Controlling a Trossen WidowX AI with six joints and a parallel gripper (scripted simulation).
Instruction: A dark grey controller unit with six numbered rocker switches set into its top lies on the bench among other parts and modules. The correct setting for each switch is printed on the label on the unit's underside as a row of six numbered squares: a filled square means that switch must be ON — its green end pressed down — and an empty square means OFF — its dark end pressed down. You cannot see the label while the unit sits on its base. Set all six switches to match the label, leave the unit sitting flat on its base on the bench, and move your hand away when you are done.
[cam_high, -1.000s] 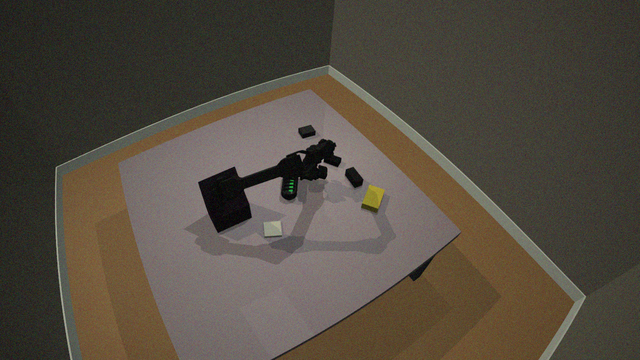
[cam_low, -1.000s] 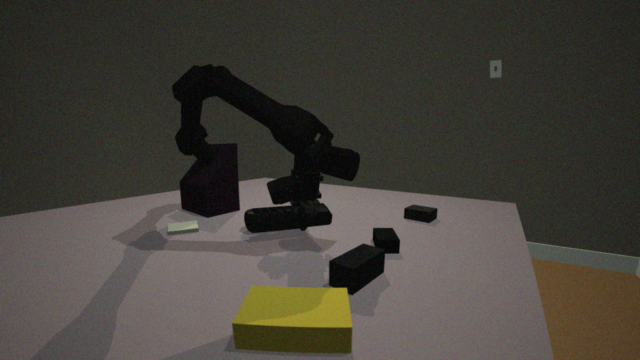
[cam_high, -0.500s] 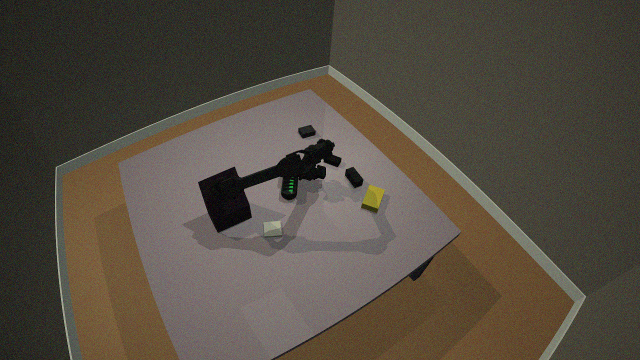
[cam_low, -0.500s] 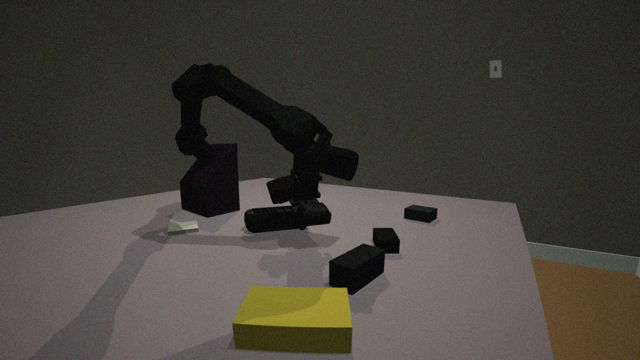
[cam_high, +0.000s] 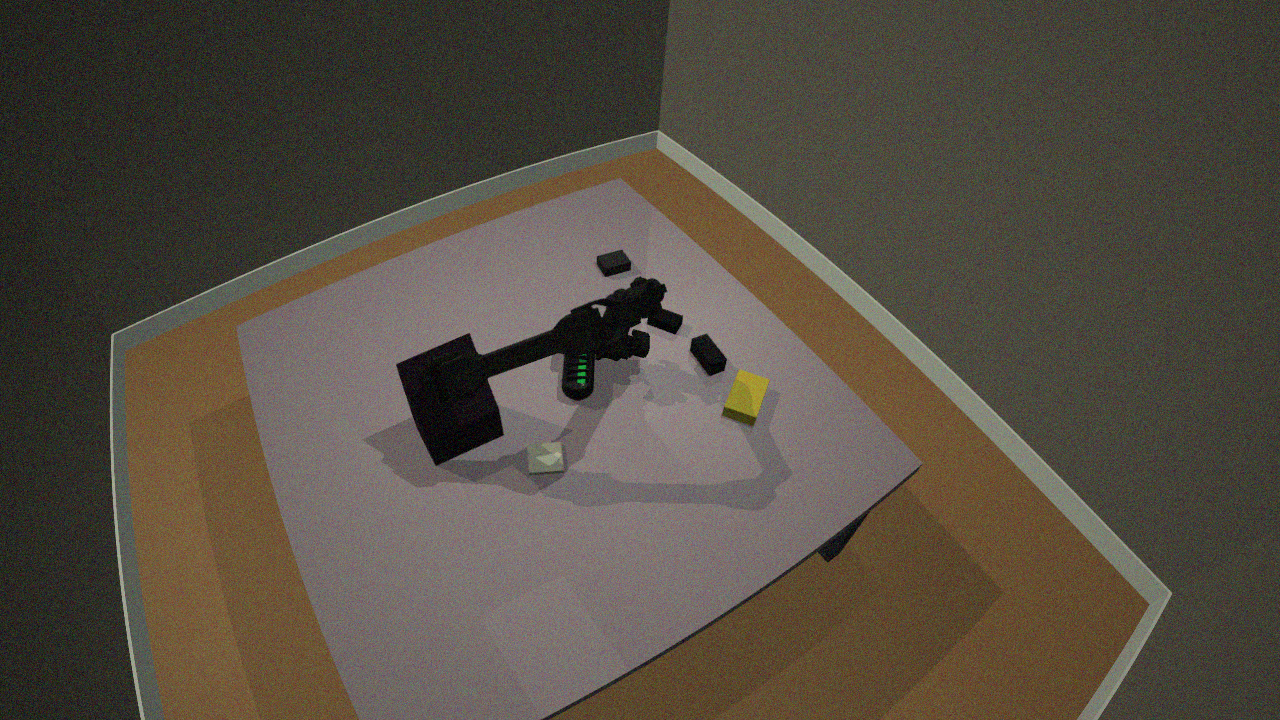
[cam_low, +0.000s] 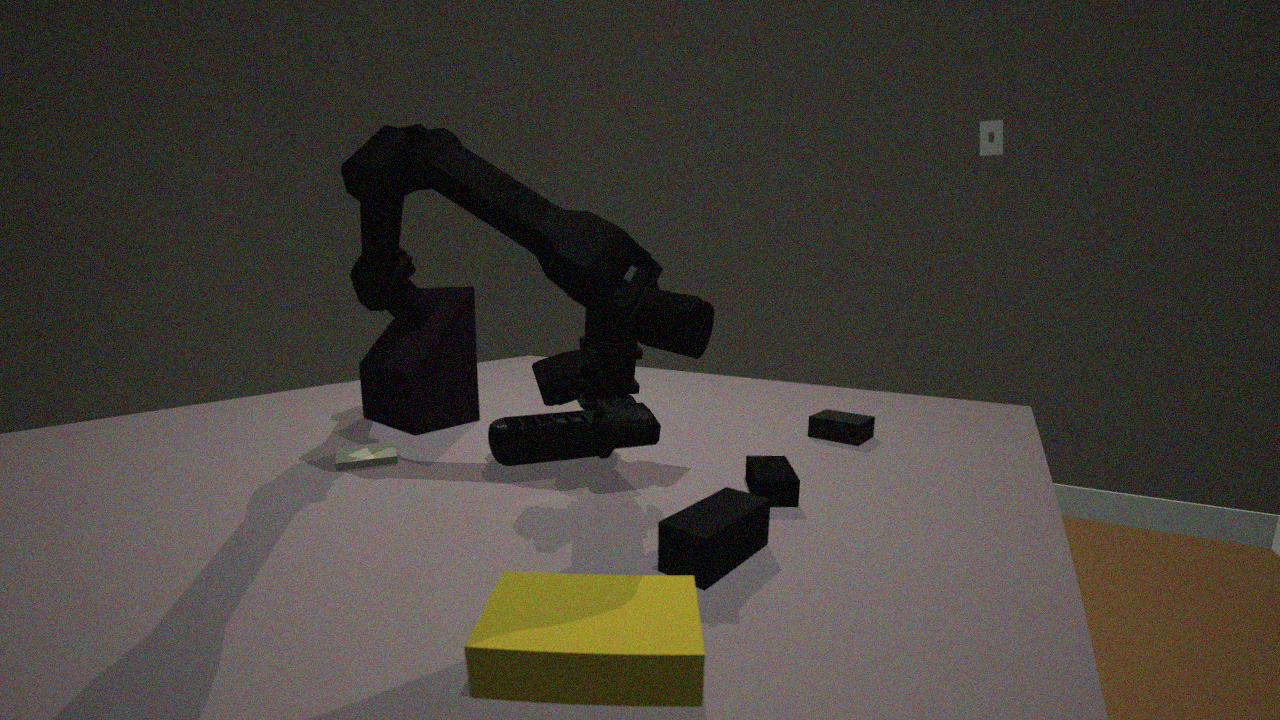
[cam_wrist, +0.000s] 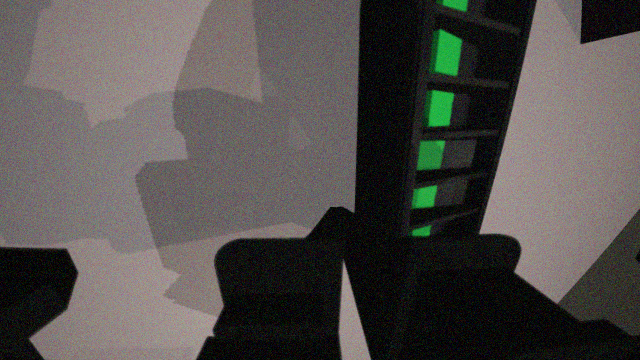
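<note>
The dark grey controller unit (cam_high: 578, 383) (cam_low: 537, 438) (cam_wrist: 382, 100) sits on its base on the bench, under the arm, with its rocker switches facing up. In the wrist view it runs from the top edge down to behind the fingers. Several green switch ends (cam_wrist: 439, 108) show in a row along its left side. I cannot tell for sure which ends are pressed down, and the numbers are not readable. The label underneath is hidden. My gripper (cam_low: 605, 453) (cam_wrist: 336, 213) is shut and holds nothing. It points down at one end of the unit; contact is unclear.
A yellow block (cam_high: 745, 396) (cam_low: 586, 613) lies on the bench beyond three small dark blocks (cam_high: 708, 354) (cam_high: 665, 320) (cam_high: 613, 262). A pale tile (cam_high: 546, 457) (cam_low: 366, 458) lies near the large dark box (cam_high: 452, 402) (cam_low: 434, 376). The arm's shadow crosses the bench.
</note>
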